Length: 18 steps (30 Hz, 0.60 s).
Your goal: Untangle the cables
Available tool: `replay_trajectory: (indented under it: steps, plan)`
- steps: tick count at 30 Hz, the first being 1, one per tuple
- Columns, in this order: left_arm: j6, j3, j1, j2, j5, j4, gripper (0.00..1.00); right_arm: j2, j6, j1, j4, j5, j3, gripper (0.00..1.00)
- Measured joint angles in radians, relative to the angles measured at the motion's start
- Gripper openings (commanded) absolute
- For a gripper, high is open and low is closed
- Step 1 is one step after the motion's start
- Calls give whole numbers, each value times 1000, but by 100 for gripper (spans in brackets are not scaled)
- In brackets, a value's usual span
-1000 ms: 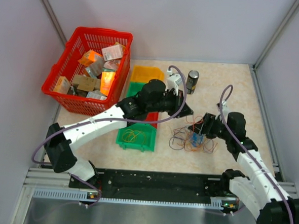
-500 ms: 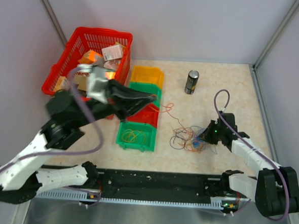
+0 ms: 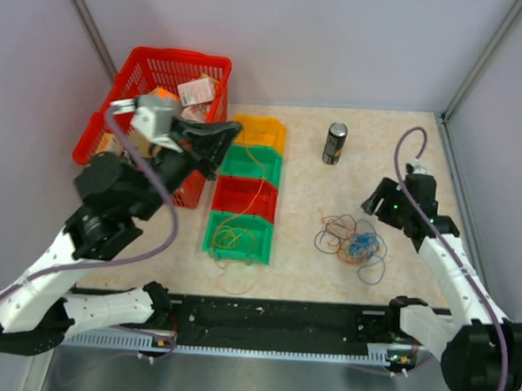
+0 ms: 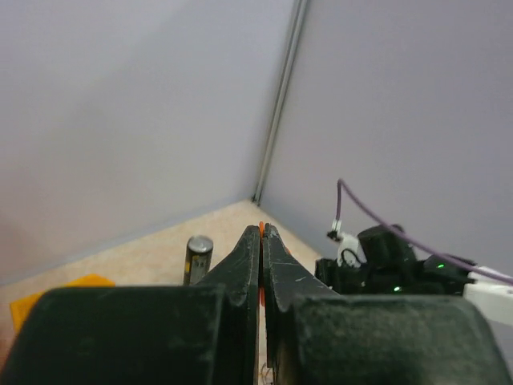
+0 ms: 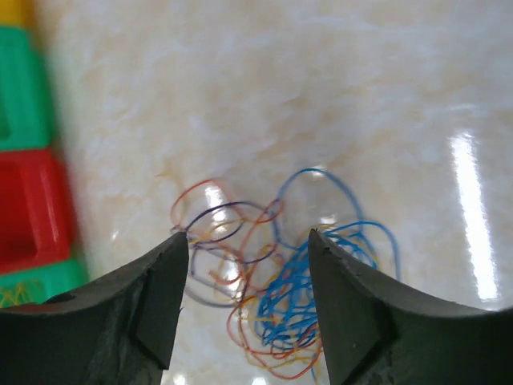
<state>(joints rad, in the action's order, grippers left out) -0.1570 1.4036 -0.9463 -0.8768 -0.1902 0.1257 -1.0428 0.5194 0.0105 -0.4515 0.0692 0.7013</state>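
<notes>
the tangle of thin orange, blue and purple-grey cables (image 3: 354, 241) lies on the beige marbled table (image 3: 397, 142), well to the right of a row of four small plastic bins (image 3: 234, 196) in yellow, green, red and green. the right gripper (image 3: 373, 202) hangs just over the tangle's far right side, its dark fingers (image 5: 136, 297) spread apart with nothing between them, the loops lying on the table below. the left gripper (image 3: 232, 135) is raised over the far bins beside a red plastic basket (image 3: 163, 65) of boxes, its fingers pressed together on a thin orange wire (image 4: 260, 229) that shows as a sliver at their tips. a dark metal can (image 3: 336, 143) stands upright near the far edge
</notes>
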Motion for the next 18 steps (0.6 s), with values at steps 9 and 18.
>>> replay_trajectory:
  steps: [9,18]
  plan:
    - [-41,43,0,-195,-74,176,0,241,-96,243,253,474,-76,77]
    - [-132,111,0,-224,-50,201,0,195,-21,484,579,612,-105,78]
